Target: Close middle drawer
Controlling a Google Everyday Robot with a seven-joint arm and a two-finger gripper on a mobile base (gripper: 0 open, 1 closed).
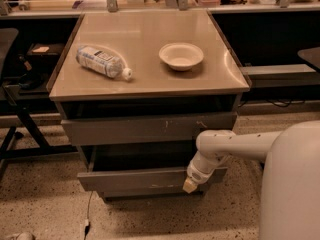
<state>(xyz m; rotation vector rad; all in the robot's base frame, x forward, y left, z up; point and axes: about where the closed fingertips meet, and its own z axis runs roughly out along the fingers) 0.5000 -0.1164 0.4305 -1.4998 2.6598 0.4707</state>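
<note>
The gripper point(190, 185) hangs low in front of the cabinet, its pale tip against the right end of the middle drawer's front panel; whether it is apart or together I cannot tell. Above it a white ribbed wrist rises to a rounded elbow, and the white arm point(240, 145) runs from there rightward to the robot's large pale body point(295, 184) at the lower right.

The middle drawer point(130, 180) stands pulled out from the cabinet, its flat grey front well forward of the panel above, with a dark strip of its inside showing behind the front. It reaches nearly the cabinet's full width. Above it sits the top drawer front point(125, 130), grey with small orange scratch marks near its right half, and a dark gap shows between it and the cabinet top. Below the middle drawer a further grey edge is just visible.

On the beige cabinet top point(150, 81) a plastic water bottle point(102, 61) lies on its side at the left, white cap toward the front. A shallow white bowl point(181, 55) stands upright to its right, apart from it.

The floor point(45, 204) is speckled, and a thin cable point(89, 209) trails down it beside the cabinet's left front corner.
</note>
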